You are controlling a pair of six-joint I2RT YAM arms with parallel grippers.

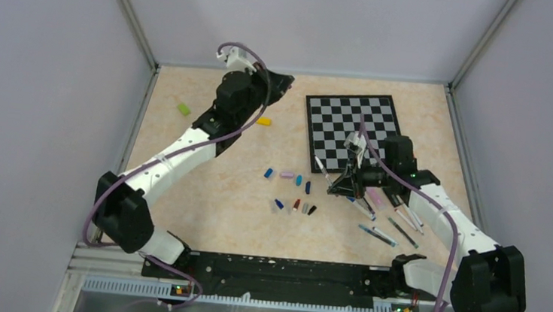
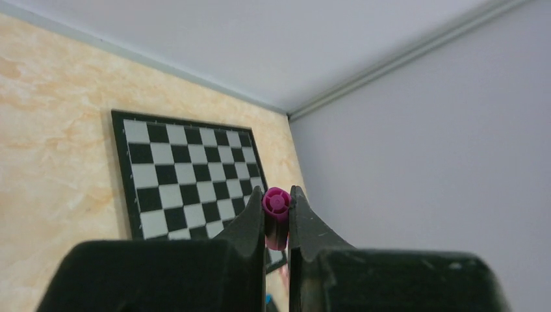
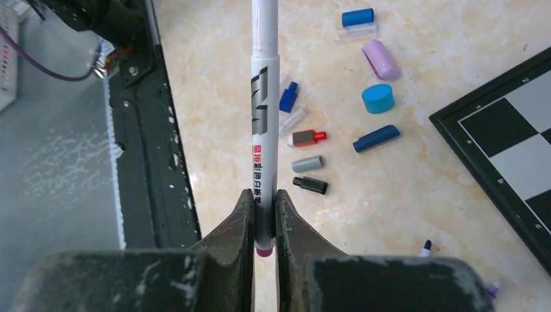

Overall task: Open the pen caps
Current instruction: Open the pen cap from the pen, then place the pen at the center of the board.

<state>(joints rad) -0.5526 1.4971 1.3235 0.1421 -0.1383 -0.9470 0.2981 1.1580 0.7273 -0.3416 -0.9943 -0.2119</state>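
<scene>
Marbled tabletop [image 1: 217, 196]; magenta cap [image 2: 275, 227] in left gripper [image 2: 277, 198], pen [image 3: 265, 97] in right gripper [image 3: 264, 198].

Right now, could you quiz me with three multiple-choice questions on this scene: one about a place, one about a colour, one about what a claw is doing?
1. Where does the chessboard lie?
A) far right part of the table
B) near left corner
C) on the floor

2. What colour is the cap in the left gripper?
A) green
B) magenta
C) yellow

3. What is the right gripper doing?
A) open, empty
B) shut on a white pen
C) shut on a coin

Answers: A, the top view shows it there. B, the left wrist view shows magenta. B, its jaws clamp the barrel.
</scene>
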